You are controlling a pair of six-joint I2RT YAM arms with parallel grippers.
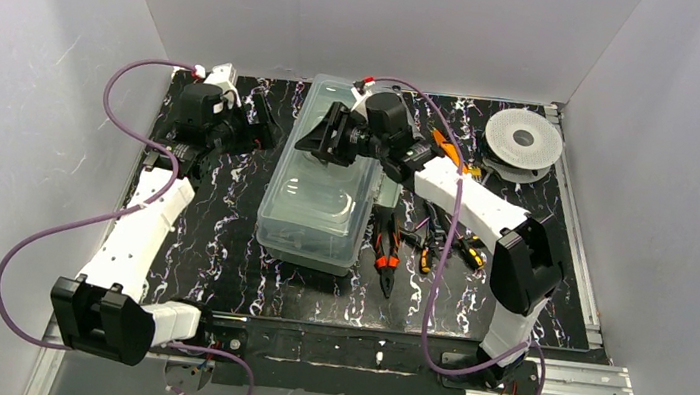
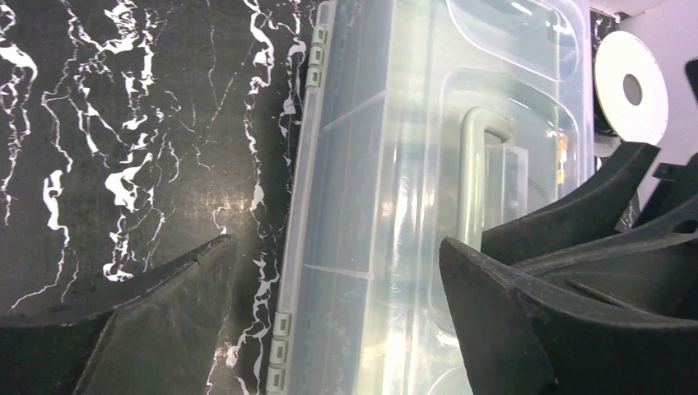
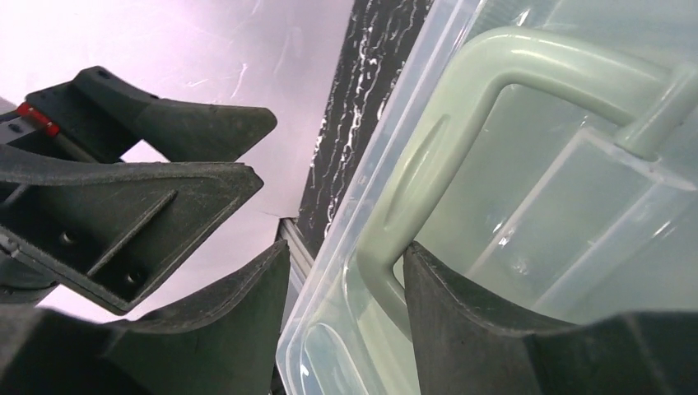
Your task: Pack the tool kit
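Centrally, the right hand (image 3: pixel 346 251), fingers parted, straddles the clear toolbox's (image 1: pixel 315 203) green handle (image 3: pixel 428 156), probably to lift its lid; the left hand (image 2: pixel 337 240) hovers alongside, wide open, empty.

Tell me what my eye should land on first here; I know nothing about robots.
The big clear plastic box in the middle of the black marbled table stands out most. The right end effector is spread open over its middle, by the pale green handle. Right of the box lies a heap of orange-handled pliers, and a white spool sits at the far right corner.
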